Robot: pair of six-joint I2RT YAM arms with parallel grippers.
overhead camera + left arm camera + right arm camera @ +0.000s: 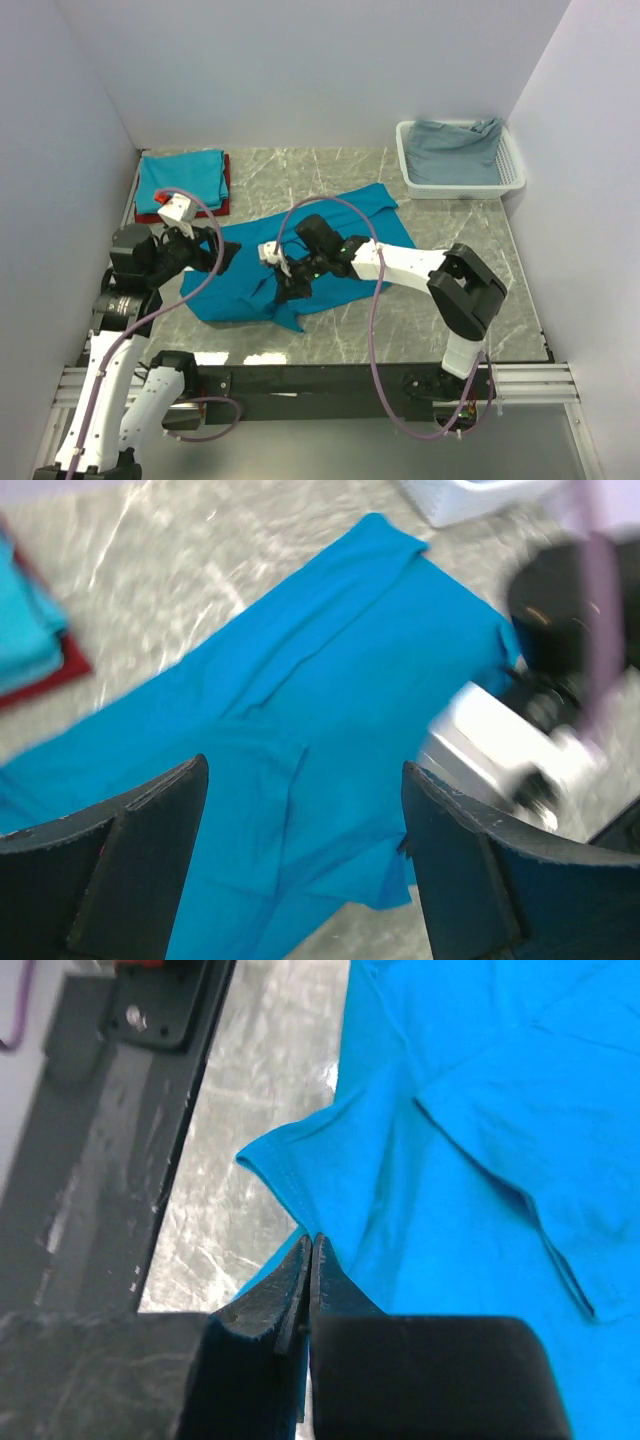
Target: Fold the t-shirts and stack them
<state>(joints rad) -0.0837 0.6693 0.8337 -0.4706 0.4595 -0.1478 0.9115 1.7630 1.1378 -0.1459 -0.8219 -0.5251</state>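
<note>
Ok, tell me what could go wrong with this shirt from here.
1. The right gripper has its jaws shut right at the hem of the spread teal t-shirt; the pinch may catch little cloth and slip on lifting.
2. The left gripper hangs open above the shirt, holding nothing, so a one-sided pull could drag and wrinkle it.

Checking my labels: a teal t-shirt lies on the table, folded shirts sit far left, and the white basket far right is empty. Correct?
No: the white basket is not empty. The top external view shows a grey-blue cloth lying in it. The teal t-shirt and folded shirts are as stated.
</note>
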